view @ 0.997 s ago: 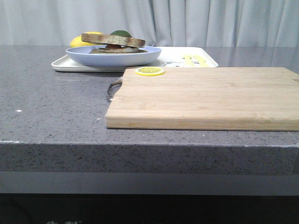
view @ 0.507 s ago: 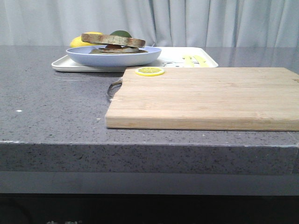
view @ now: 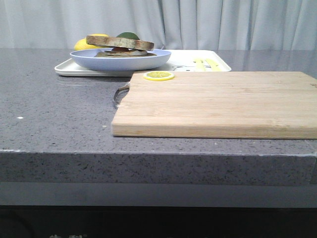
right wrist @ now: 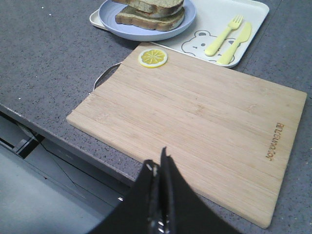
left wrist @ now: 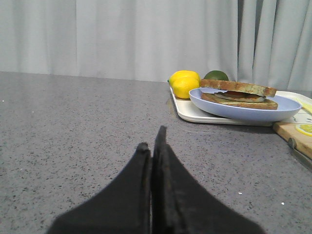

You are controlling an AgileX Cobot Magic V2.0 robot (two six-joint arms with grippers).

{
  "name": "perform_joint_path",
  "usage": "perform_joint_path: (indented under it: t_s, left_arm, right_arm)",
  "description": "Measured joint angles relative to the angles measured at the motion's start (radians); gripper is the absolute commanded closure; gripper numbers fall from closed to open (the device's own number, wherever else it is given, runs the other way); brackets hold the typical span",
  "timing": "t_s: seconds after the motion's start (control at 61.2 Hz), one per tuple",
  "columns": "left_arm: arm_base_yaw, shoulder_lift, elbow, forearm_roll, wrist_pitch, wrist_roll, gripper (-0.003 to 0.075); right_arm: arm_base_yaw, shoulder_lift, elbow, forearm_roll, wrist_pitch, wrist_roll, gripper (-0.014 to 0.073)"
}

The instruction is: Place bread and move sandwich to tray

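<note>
The sandwich (view: 120,45), two brown-crusted slices with filling between them, lies on a round light-blue plate (view: 148,60) that rests on the white tray (view: 198,64) at the back left. It also shows in the left wrist view (left wrist: 239,92) and the right wrist view (right wrist: 151,10). The top bread slice (view: 119,41) lies on the stack. My left gripper (left wrist: 152,141) is shut and empty, low over the grey counter, apart from the plate. My right gripper (right wrist: 158,161) is shut and empty above the near edge of the cutting board (right wrist: 195,117). Neither gripper shows in the front view.
A pale wooden cutting board (view: 218,101) with a metal handle lies in front of the tray, a lemon slice (view: 159,76) on its far left corner. A yellow lemon (left wrist: 184,84) and a green fruit (left wrist: 216,75) sit behind the plate. A yellow fork and knife (right wrist: 229,36) lie on the tray.
</note>
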Motion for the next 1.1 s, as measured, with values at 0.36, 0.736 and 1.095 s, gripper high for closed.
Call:
perform_joint_path:
  t_s: [0.36,0.736,1.095]
  left_arm:
    - [0.000,0.000,0.000,0.088,-0.002,-0.122,0.0741]
    - [0.000,0.000,0.000,0.088,-0.002,-0.124,0.0741]
    - [0.000,0.000,0.000,0.088,-0.002,-0.124,0.0741]
  right_arm:
    - [0.000,0.000,0.000,0.000,0.000,0.000,0.0662]
    - [0.000,0.000,0.000,0.000,0.000,0.000,0.0662]
    - [0.000,0.000,0.000,0.000,0.000,0.000,0.0662]
